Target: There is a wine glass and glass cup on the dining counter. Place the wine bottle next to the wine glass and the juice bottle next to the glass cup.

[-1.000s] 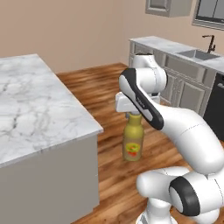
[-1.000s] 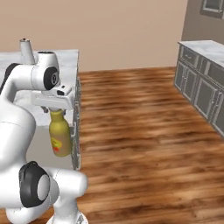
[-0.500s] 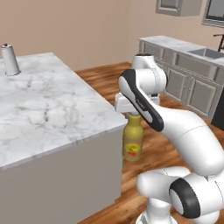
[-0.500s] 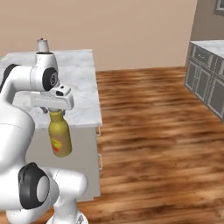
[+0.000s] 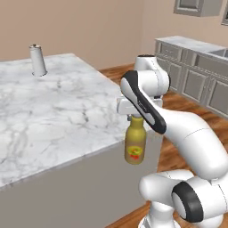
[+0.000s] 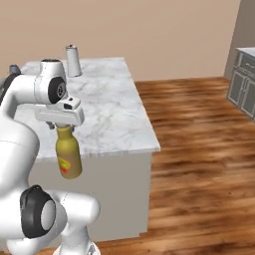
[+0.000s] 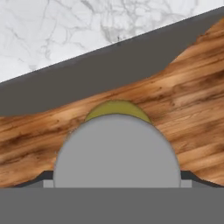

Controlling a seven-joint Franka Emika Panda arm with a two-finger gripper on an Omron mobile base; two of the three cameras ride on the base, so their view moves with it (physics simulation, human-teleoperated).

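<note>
Closest to me, the tool (image 5: 135,116) has the juice bottle (image 5: 135,145) clamped by its grey cap, so the amber body with its red-and-green label hangs straight down beneath the hand, upright and clear of the wooden floor (image 6: 199,149). I judge it is carried this way, by the top, so that it can later be lowered standing onto the bench without tipping. At present the bottle hangs beside the near edge of the dining counter (image 5: 58,116), its label below the level of the marble top, so it will have to be lifted before it can go over. In the hand view the cap fills the lower middle, a sliver of yellow shoulder shows past it, and the bench's dark side wall and marble top run slantwise across the top. The arm is folded tight: the upper link rises from the base, bends back at the elbow, and the wrist turns the hand to point straight down close in front of the robot's own body. Far off, near the back of the marble, stands the white paper towel roll, alone and well apart from the bottle.
</note>
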